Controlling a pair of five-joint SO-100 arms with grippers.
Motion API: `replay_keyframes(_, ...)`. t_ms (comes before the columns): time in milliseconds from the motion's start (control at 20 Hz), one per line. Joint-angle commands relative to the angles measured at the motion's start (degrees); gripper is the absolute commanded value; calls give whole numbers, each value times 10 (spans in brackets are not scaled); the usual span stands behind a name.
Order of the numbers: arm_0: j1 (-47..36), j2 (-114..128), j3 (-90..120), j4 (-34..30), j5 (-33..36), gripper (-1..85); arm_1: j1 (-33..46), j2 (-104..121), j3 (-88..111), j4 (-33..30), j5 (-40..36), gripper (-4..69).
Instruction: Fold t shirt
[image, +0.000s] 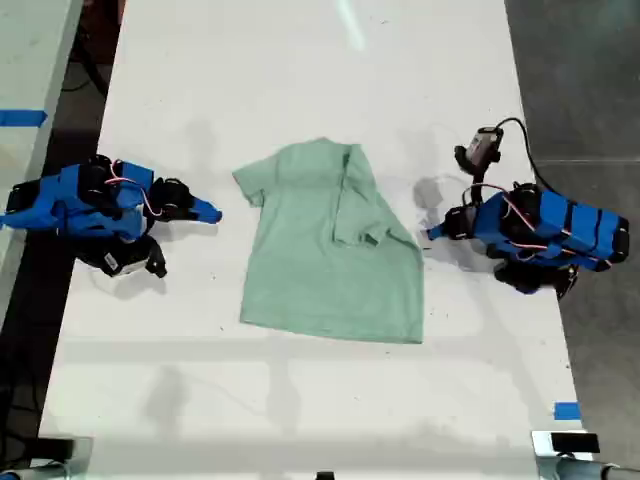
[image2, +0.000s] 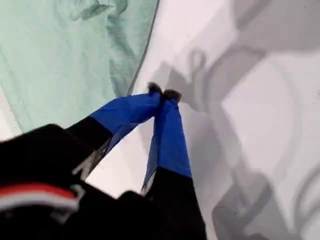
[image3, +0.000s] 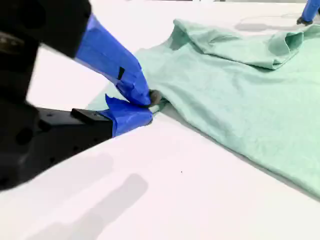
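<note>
The shirt (image: 320, 270) lies flat on the white table (image: 300, 400) between the two arms, with one sleeve and side already turned in over the chest. That folded side is the one nearest the first gripper (image: 430, 235).

In its wrist view the first gripper (image2: 162, 92) has its jaws pressed together on nothing. Its tips sit over bare table, with the shirt (image2: 60, 65) edge just beside them. The second gripper (image3: 150, 105) also looks closed, or very nearly so. In its own view the shirt (image3: 240, 95) lies right behind its tips, but the exterior view shows the second gripper (image: 213, 213) a little short of the near sleeve, so it probably grips no cloth.

The step in hand seems to be the matching fold from the second gripper's side. To do it well, that gripper should:
- open and slide low under the sleeve hem just ahead of it
- pinch one layer only
- carry it across toward the far gripper, keeping the edge straight
- let the first gripper hold down the folded side so the cloth does not drag

The tabletop is smooth, so the shirt could slip. There is bare space all round it. A blue tape mark (image: 566, 410) sits beyond the first arm near the table edge, and dark floor (image: 590, 60) lies past that
</note>
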Motion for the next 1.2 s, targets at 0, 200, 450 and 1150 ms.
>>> replay_keyframes(0, -14, 5, -12, 2, -5, -2, 13, 5, 18, -2, 6, 8)
replay_keyframes(200, -26, 5, 1, -17, 33, -2, 13, 5, 18, -2, 6, 8)
replay_keyframes(450, -39, 1, -76, 13, 16, -2, 13, 5, 18, -2, 6, 8)
replay_keyframes(1150, -259, -964, -899, 234, 281, 129, 18, 5, 18, -2, 3, 8)
